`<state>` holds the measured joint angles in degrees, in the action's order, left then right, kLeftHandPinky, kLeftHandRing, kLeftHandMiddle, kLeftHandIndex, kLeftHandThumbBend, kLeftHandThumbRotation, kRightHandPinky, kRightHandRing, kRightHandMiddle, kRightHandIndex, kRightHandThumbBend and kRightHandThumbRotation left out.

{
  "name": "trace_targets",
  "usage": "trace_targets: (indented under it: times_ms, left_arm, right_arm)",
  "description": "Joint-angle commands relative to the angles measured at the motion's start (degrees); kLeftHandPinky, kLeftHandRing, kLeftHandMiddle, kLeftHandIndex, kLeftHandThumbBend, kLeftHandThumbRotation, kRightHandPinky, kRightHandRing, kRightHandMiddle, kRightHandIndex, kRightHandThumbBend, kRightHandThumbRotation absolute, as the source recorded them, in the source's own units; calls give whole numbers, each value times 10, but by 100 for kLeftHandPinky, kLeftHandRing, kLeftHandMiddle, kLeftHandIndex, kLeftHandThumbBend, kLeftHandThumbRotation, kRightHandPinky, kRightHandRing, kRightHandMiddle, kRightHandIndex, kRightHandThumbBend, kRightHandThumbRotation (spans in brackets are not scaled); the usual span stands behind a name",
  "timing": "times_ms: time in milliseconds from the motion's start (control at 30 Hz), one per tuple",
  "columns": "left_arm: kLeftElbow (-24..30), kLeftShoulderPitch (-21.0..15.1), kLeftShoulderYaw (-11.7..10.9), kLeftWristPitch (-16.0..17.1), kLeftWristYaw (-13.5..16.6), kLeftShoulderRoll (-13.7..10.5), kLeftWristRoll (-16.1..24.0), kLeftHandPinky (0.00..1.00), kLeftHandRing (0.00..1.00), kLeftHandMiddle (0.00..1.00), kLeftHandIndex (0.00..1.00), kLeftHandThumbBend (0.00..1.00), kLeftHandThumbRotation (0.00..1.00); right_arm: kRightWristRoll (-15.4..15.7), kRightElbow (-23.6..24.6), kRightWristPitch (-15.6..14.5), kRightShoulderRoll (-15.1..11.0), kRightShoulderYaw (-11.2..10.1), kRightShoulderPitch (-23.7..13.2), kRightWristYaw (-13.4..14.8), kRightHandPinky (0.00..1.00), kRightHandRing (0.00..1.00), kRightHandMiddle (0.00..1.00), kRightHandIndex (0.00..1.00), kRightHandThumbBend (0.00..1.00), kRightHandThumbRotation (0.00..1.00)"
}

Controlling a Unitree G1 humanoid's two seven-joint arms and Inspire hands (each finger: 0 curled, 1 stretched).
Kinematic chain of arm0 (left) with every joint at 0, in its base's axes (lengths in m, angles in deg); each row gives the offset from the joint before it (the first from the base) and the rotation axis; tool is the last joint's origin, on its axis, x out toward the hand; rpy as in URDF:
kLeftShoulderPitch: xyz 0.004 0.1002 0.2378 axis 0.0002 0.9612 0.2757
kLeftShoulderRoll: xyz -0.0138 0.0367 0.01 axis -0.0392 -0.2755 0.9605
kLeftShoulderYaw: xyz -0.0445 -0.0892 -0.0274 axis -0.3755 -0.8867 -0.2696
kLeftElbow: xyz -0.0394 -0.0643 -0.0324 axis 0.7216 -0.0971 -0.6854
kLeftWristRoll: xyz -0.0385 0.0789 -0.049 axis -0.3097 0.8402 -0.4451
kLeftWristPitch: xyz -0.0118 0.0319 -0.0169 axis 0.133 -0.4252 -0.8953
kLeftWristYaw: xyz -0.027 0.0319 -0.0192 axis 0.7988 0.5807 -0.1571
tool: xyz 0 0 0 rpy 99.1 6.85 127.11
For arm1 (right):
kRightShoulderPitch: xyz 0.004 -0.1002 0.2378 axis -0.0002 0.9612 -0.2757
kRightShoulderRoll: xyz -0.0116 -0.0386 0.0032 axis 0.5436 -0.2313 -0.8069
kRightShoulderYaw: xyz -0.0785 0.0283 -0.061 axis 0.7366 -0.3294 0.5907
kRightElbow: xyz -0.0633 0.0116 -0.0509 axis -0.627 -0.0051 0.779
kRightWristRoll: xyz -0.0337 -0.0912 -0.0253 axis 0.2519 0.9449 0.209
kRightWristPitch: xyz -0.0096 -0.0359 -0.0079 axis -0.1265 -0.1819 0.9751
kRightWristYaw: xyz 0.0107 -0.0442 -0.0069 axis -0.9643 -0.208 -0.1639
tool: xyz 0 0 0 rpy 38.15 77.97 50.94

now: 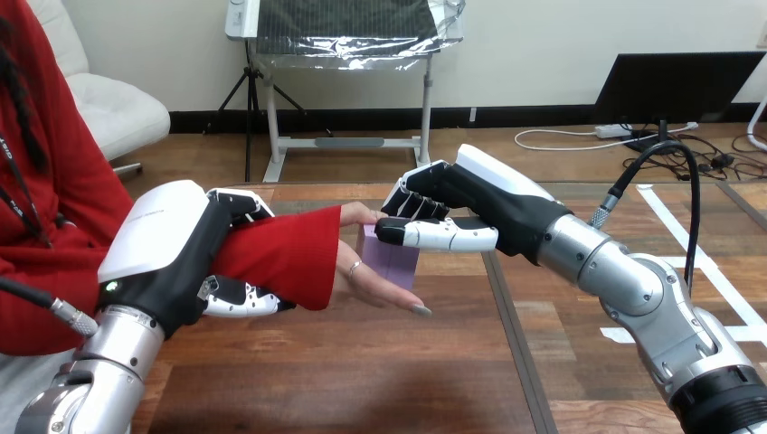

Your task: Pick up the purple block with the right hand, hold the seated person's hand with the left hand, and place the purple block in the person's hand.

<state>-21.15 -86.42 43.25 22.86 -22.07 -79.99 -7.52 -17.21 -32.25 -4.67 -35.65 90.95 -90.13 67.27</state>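
The purple block is in the person's hand, which is held on its side over the table's left middle. My right hand reaches in from the right, thumb and fingers curled round the block's top. My left hand is at the left, its fingers and thumb curled round the person's red-sleeved wrist.
The wooden table stretches below the hands, with a dark seam running down its middle. White tape marks lie on its right part. The person sits at the left edge.
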Motion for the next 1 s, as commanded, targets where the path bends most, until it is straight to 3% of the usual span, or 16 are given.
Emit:
trace_targets:
  times_ms: [0, 433, 633, 967]
  left_arm:
    - [21, -15, -7, 8, 10, 2, -4, 40, 46, 49, 50, 80, 0]
    - [30, -9, -3, 1, 8, -4, 17, 42, 48, 51, 52, 80, 4]
    - [43, -3, 0, -8, 10, -10, 54, 45, 53, 57, 55, 81, 16]
    - [65, 14, -4, -16, 14, 0, 83, 56, 67, 70, 68, 93, 39]
  right_arm:
    - [-10, -3, 5, -8, -21, -31, -2, 48, 53, 55, 57, 94, 95]
    - [-10, -6, 6, -12, -23, -32, -8, 48, 53, 56, 58, 100, 100]
    - [-11, -1, -1, -13, -24, -29, -13, 50, 55, 57, 59, 100, 100]
    - [-15, 4, -9, -16, -28, -25, -24, 52, 59, 63, 64, 100, 100]
